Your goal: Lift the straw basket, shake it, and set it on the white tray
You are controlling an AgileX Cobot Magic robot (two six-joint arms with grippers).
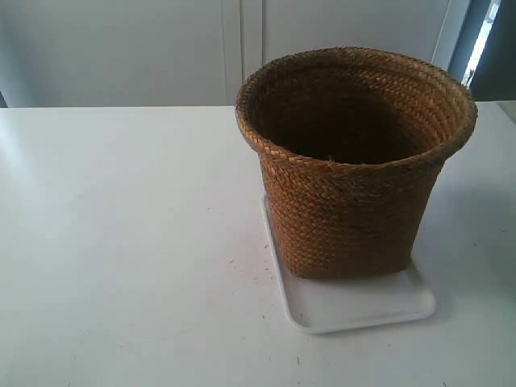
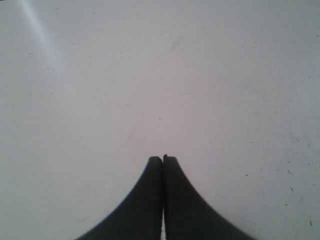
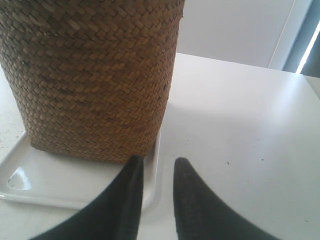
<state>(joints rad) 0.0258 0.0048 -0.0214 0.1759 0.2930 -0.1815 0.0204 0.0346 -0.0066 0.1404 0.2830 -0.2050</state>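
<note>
Count: 1 straw basket (image 1: pixel 355 161), 1 white tray (image 1: pixel 363 306), 2 grippers of mine, one per wrist cam.

The basket stands upright on the tray, its squarish base inside the tray's rim and covering most of it. In the ext. view a bare strip of tray shows along the near edge and a thinner one along the side. The flared braided rim spreads wider than the tray below. The inside looks dark; I can't see any contents. The tray lies flat on the white table (image 1: pixel 121 242).

My right gripper (image 3: pixel 158 162): fingers apart w/ a narrow gap and nothing between them. It sits back from the tray, in its cam lined up with the corner where the basket's base (image 3: pixel 95 75) meets the tray rim (image 3: pixel 50 185). One fingertip overlaps the rim in that cam but doesn't touch it.

My left gripper (image 2: pixel 163 158): fingers pressed together, nothing held. Its cam shows only white table w/ small dark specks, so I can't place it vs. the tray.
</note>
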